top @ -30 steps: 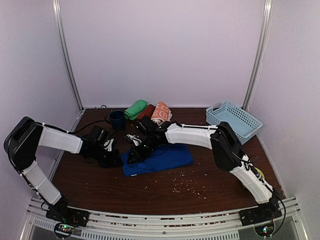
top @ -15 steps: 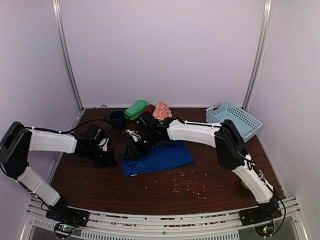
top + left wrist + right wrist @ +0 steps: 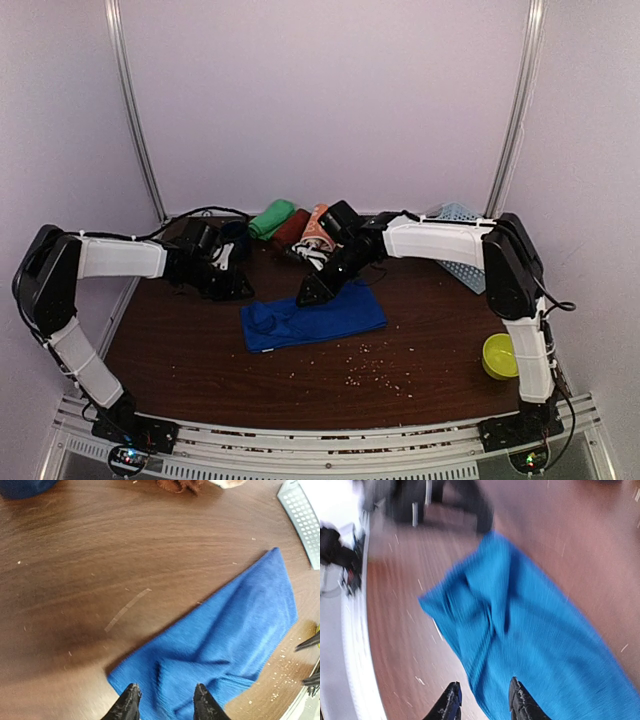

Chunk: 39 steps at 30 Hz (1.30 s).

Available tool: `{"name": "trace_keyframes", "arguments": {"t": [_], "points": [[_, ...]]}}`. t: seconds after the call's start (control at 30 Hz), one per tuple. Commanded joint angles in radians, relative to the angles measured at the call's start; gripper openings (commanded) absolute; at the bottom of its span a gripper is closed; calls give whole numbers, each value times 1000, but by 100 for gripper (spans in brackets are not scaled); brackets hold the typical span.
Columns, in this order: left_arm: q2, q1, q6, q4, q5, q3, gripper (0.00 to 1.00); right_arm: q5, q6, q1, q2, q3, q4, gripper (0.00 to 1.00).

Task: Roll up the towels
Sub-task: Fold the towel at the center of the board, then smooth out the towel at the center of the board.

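Both grippers hang empty over the blue towel point(image 3: 312, 320), which lies unrolled across the middle of the table point(image 3: 200, 350), slanting a little toward the right edge. The left gripper point(image 3: 166, 687) has its fingers apart with nothing between them, above the towel's left end. The right gripper point(image 3: 484, 682) is likewise spread and holding nothing, near the towel's far edge.

Three finished rolls, green point(image 3: 272, 218), maroon point(image 3: 291, 228) and orange point(image 3: 322, 222), sit together at the far edge.

The trouble spot looks to be that left end, where the cloth is bunched into a loose double fold. A roll started there would likely run crooked or come out lumpy. A pinch that catches only the top layer could drag the towel across the wood rather than turn it. Crumbs point(image 3: 375, 370) scattered toward the near edge could also be swept into the cloth.

The right wrist view is smeared, so the folds there are hard to read. The basket point(image 3: 455, 212) is mostly hidden behind the right arm. A navy shape point(image 3: 22, 486) is cut off at the far left, and a yellow object point(image 3: 500, 355) by the right edge is too small to identify.
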Motion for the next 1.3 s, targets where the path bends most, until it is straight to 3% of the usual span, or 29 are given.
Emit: {"name": "trace_keyframes", "arguments": {"t": [0.0, 0.3, 0.6, 0.7, 0.8, 0.93, 1.27], "points": [[69, 77, 73, 17, 149, 14, 39, 34, -129, 18, -49, -121, 31, 35], [153, 103, 119, 89, 342, 35, 38, 20, -160, 21, 53, -39, -9, 36], [225, 102, 134, 79, 365, 86, 32, 31, -166, 45, 114, 29, -30, 36], [230, 101, 122, 99, 387, 93, 27, 19, -170, 56, 136, 36, -37, 35], [223, 101, 119, 102, 398, 86, 15, 11, -173, 68, 147, 45, -35, 35], [200, 102, 124, 93, 371, 55, 1, 7, -177, 85, 168, 75, -40, 35], [87, 102, 80, 83, 184, 9, 0, -10, -209, 137, 173, 69, -49, 33]]}}
